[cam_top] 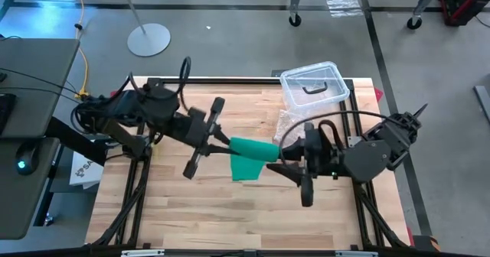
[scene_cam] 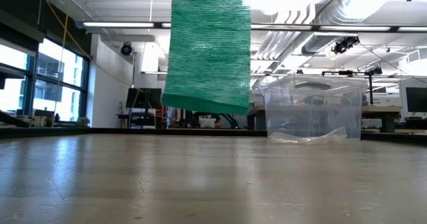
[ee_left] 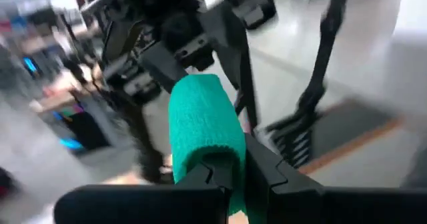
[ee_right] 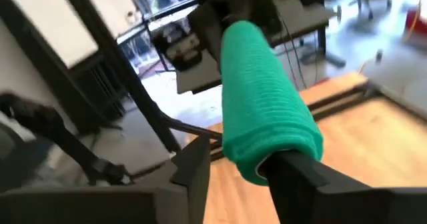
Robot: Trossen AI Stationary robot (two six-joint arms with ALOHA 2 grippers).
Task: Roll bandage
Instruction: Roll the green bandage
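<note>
The green bandage (cam_top: 251,156) is held in the air over the middle of the table, between my two grippers. Part of it is wound into a roll (ee_left: 200,117). Its loose tail (scene_cam: 208,51) hangs flat below, with the lower edge clear of the table. My left gripper (cam_top: 228,144) comes from the table's left and is shut on the roll. My right gripper (cam_top: 285,159) comes from the right at the roll's other end (ee_right: 267,104), fingers apart. My left gripper pinches the roll's near end (ee_left: 207,154) between its two fingers, reaching about level from the table's left. The roll sticks out beyond the fingertips, lifted clear, and the tail hangs slack below it. My right gripper is open. The roll's end (ee_right: 280,154) lies over one fingertip (ee_right: 300,181); whether that finger is inside the roll I cannot tell. The other finger (ee_right: 193,167) stands apart from it.
A clear plastic box with a black handle (cam_top: 314,85) stands at the table's far right. A crinkly clear bag (cam_top: 291,123) lies in front of it. The bare wooden table (cam_top: 199,211) spreads toward the near edge. A lamp base (cam_top: 149,39) stands beyond the table.
</note>
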